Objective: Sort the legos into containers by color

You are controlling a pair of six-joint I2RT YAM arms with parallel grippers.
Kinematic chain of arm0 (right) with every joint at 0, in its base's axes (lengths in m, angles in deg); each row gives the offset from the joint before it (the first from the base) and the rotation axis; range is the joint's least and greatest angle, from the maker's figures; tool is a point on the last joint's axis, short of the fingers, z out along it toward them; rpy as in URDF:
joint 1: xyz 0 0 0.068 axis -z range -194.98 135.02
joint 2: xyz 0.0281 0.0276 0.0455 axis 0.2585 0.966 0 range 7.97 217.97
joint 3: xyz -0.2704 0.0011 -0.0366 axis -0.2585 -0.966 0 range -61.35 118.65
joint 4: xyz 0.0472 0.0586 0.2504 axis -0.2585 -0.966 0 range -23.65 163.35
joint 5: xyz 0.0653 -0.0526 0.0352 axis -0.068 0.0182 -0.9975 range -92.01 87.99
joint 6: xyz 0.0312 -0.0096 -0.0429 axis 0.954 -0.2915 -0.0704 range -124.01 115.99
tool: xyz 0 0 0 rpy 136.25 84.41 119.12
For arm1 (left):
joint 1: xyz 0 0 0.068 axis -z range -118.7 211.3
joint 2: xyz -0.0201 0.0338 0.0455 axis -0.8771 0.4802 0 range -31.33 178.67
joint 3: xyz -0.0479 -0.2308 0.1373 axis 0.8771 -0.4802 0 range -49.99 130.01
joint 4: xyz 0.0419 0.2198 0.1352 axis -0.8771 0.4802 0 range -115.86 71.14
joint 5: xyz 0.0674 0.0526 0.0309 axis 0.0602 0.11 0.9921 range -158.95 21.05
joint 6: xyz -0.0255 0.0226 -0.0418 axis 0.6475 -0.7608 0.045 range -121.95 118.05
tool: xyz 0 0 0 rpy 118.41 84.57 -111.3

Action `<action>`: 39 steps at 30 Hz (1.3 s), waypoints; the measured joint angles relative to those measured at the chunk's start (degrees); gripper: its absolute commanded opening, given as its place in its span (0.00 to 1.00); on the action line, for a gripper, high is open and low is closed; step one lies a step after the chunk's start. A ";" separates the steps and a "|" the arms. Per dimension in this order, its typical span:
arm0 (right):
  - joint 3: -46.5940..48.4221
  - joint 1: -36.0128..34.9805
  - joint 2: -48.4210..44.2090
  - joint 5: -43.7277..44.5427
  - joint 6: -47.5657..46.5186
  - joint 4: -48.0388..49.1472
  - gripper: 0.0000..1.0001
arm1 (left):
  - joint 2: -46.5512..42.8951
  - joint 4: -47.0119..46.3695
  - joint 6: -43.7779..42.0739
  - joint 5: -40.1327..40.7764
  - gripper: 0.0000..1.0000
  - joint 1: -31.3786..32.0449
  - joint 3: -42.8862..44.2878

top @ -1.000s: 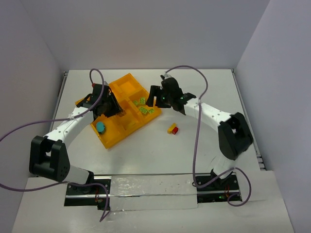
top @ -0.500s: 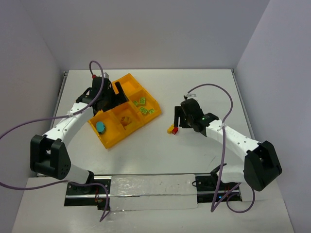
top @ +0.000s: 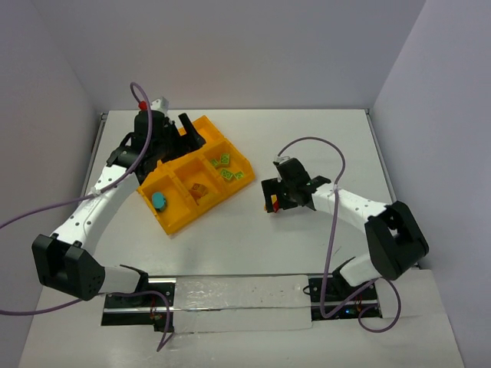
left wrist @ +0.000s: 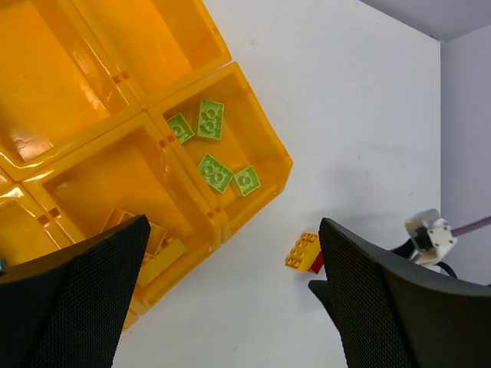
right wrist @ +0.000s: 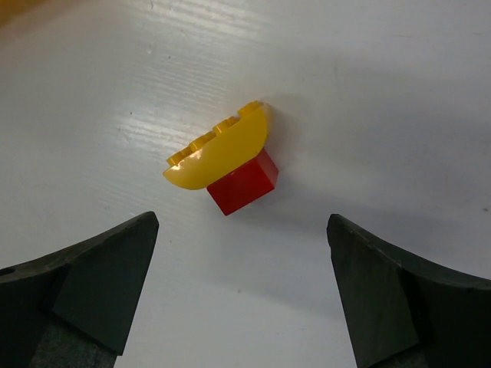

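Overhead view looks down on the whole table (top: 230,245) from its near edge. Left wrist view hangs high, right wrist view close; all 3 share the yellow-and-red clump (right wrist: 230,165).

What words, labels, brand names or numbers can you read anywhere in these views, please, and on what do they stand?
None can be read.
The orange-yellow tray shows no label or number.
The studs of the green bricks and of the yellow-and-red clump are too small or blurred to show any mark.
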 measured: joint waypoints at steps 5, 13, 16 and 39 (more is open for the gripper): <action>2.76 0.11 5.49 -3.72 -3.18 1.99 1.00 | 0.00 0.48 -0.18 0.01 0.99 0.31 0.00; 3.24 0.11 8.51 -8.88 -4.89 4.26 0.99 | 0.00 0.59 -0.25 0.01 0.99 0.62 0.00; 3.24 -0.22 8.82 -10.27 -4.96 4.35 0.97 | 0.00 0.61 -0.25 0.01 0.99 0.76 0.00; 4.51 -5.02 10.67 0.52 3.64 4.44 0.37 | 0.35 0.93 -0.42 0.02 0.99 1.22 0.02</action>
